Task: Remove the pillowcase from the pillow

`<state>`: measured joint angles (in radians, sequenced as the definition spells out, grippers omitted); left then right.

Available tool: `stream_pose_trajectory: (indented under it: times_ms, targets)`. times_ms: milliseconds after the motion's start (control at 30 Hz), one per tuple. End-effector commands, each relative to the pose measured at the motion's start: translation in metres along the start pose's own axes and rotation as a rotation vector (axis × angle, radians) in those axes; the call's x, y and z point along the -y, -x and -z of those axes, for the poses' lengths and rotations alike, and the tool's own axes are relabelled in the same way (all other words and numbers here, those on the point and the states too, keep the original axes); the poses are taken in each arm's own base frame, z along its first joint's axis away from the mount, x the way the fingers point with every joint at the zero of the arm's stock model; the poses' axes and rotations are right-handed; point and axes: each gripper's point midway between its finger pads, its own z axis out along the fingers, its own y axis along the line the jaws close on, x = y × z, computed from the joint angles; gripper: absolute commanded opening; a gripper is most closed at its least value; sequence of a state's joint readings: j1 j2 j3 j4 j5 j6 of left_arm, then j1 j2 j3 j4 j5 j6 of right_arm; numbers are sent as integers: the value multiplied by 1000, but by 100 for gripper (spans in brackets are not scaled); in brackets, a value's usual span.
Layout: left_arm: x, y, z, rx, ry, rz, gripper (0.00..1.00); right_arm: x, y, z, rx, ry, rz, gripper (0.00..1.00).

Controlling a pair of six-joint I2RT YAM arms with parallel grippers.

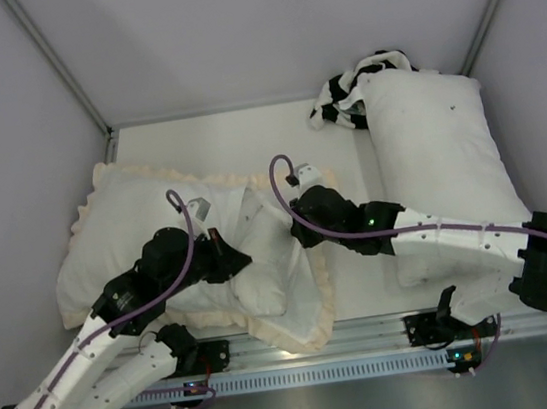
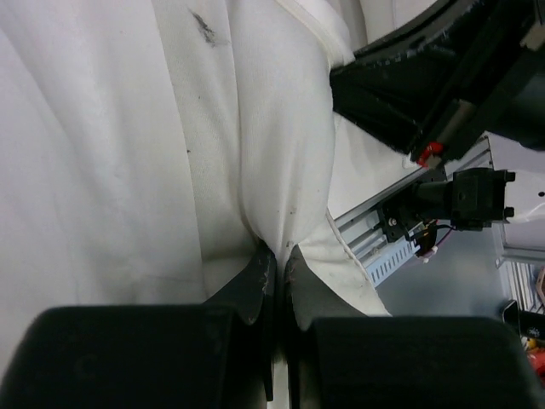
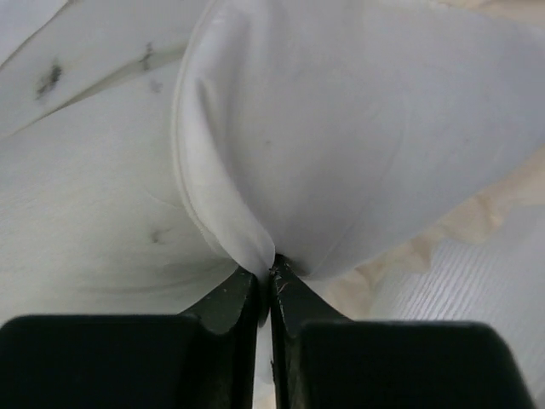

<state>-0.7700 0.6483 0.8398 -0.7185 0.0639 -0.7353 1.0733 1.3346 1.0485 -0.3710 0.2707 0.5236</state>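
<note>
On the counter (image 1: 245, 138), the pillowcase (image 1: 304, 321) mostly sheathes the pillow (image 3: 85, 187); stripping looks barely begun. Left fingers (image 2: 254, 285) pinch shut on speckled cloth, seemingly the pillow itself. Right fingers (image 3: 230, 298) clamp the pillowcase's hem beside the pillow. Next, probably draw that hem off the pillow.

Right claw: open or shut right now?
Shut: the right wrist view shows the right claw pinched tight on a fold of the white pillowcase, no gap between its tips.
</note>
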Motion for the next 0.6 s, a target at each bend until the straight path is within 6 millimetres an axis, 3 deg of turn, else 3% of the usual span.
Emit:
stream_pose_trajectory:
  times_ms: [0,133,333,400,567]
  targets:
    - [15,5,21,29,-72,14,0,49,14,0,69,-180,-40,3]
    - [11,1,36,27,-64,24,0,94,19,-6,72,-274,-87,0]
    - [15,0,67,53,-90,44,0,137,30,-29,79,-314,-143,0]
    - [15,5,78,84,-88,44,0,148,29,-39,54,-308,-163,0]
    - [8,5,93,102,-54,48,0,147,35,-59,53,-222,-192,0]
